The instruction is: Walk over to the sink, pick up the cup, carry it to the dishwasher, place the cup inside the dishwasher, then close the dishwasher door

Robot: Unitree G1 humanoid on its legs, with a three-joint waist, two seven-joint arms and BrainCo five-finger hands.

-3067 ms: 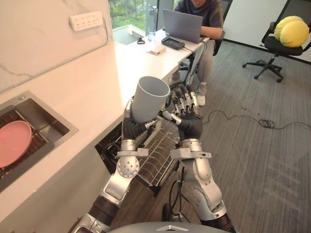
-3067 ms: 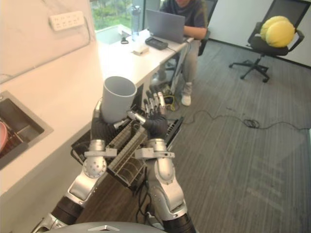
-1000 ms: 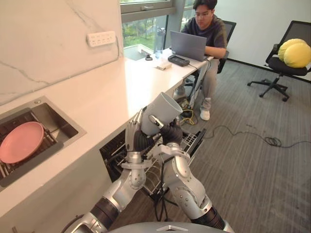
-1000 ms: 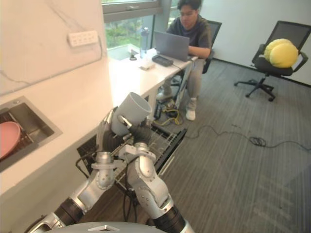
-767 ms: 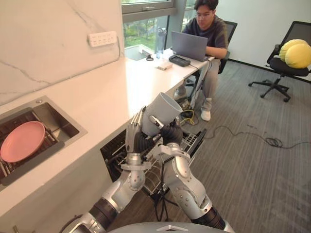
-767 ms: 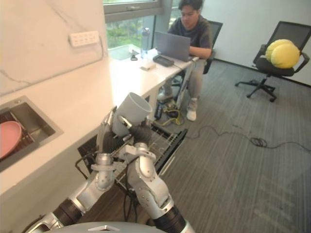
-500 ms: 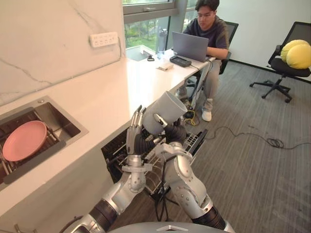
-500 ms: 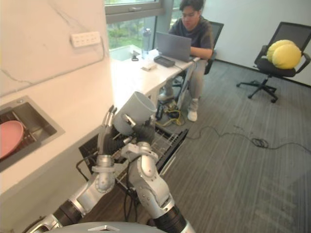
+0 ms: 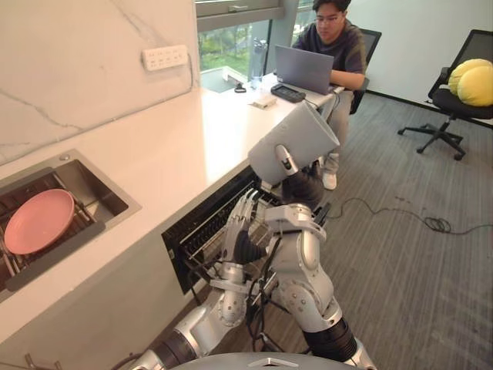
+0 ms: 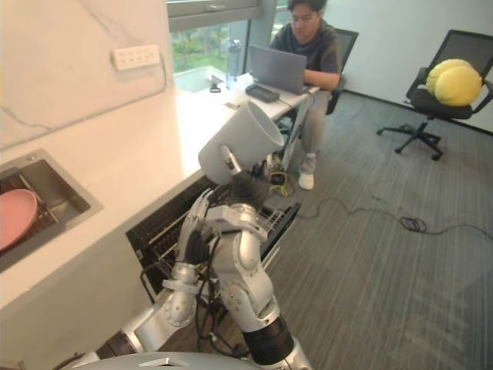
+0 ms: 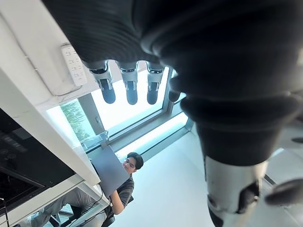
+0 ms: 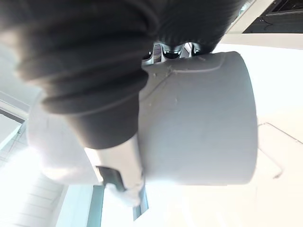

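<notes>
The grey cup (image 9: 293,148) is held aloft in the right robot hand (image 9: 303,186), whose fingers and thumb are clamped round its side. The cup is tilted. Its long axis is slanted, the open mouth is turned up and away from the robot toward the far right, and the base is turned down toward the robot. It is carried just off the edge of the white desk (image 9: 146,158), above the wire rack (image 10: 276,214) that juts from the open dishwasher (image 9: 202,230) under that desk.

The left robot hand (image 9: 242,235) is seen lower, in front of the dishwasher's dark opening. Its fingers are straight and nothing is held in it.

Further along the desk a sink (image 9: 109,202) is set, and a pink plate (image 9: 38,222) is laid in it. At the far end a person (image 9: 339,35) is seated behind a laptop (image 9: 305,69).
</notes>
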